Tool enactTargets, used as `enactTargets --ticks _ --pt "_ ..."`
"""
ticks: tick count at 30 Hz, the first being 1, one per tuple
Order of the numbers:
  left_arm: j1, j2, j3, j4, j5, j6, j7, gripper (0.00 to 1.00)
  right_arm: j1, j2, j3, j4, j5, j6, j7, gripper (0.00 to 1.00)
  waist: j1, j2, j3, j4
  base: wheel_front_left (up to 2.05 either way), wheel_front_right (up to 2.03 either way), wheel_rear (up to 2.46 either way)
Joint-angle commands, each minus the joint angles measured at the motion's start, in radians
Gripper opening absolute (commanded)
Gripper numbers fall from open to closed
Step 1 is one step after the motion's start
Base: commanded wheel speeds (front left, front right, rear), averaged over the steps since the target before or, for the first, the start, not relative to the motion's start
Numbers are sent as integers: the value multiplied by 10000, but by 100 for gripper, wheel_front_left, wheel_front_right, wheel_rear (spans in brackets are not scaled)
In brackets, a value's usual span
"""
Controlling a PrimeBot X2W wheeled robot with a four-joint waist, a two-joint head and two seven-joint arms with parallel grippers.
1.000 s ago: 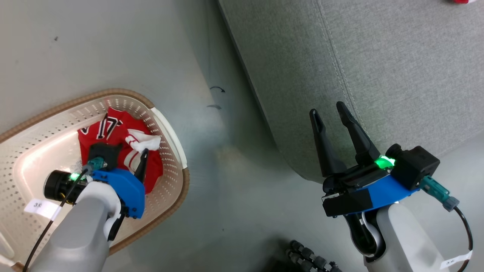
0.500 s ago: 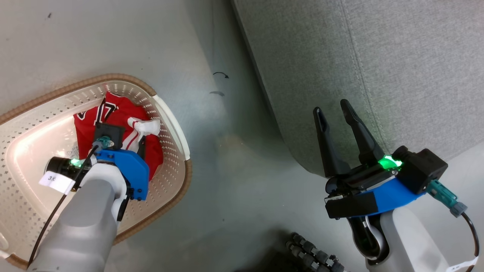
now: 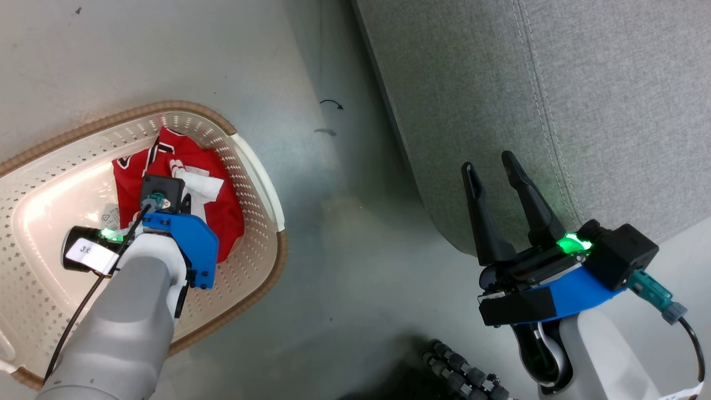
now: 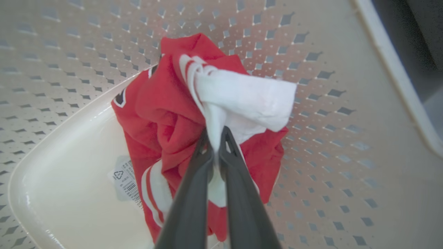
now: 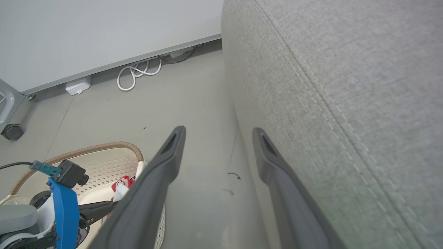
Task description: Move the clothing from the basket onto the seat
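The cream perforated basket (image 3: 66,166) with a brown rim stands on the floor at the left. A bunched red garment with white trim, the clothing (image 3: 222,211), lies against its far right wall. My left gripper (image 3: 183,200) reaches down into the basket and is shut on a white fold of the clothing (image 4: 242,100), which bulges above the fingertips of the left gripper (image 4: 216,133). The basket's bottom label (image 4: 124,178) shows beside the fabric. My right gripper (image 3: 487,162) hangs open and empty over the front edge of the light grey seat (image 3: 555,111).
Bare grey floor with two small black marks (image 3: 331,104) separates basket and seat. A black ribbed hose (image 3: 461,378) lies at the bottom edge. In the right wrist view a white cable (image 5: 138,72) coils by the wall and a caster (image 5: 12,131) stands at far left.
The head camera has shifted. My left gripper has gone from open over the clothing to shut on its white fold, which is now gathered at the fingers. The right gripper stays open.
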Motion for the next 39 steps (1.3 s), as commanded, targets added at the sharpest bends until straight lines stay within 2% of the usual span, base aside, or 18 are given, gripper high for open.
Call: enactTargets --ticks 1,13,21,28,34,39 --pt "-165 18 -4 74 -36 -62 -58 0 -59 13 37 13 99 5 -32 100 -1 0 -12 -2 0 0 0" --pt "-74 103 188 267 -434 -444 -632 0 -683 12 447 282 184 5 -31 100 -1 0 -448 -77 0 0 0" --pt "276 -535 124 208 -625 -780 -1258 0 -757 6 270 738 -368 5 -31 100 -1 0 -1756 886 0 0 0" --pt "868 -1043 -42 -123 -721 -1160 -1704 0 -421 1 82 1239 -936 5 -30 100 -1 0 -3313 1798 0 0 0" --pt "1455 -1254 -109 -771 -832 -1365 -1840 0 -150 -1 -67 1436 -1239 5 221 100 -1 0 -4558 2445 0 0 0" --pt "2021 -1339 59 -1922 -818 -1415 -1839 0 337 -1 -321 1407 -1475 5 605 100 -1 0 -5655 3097 0 0 0"
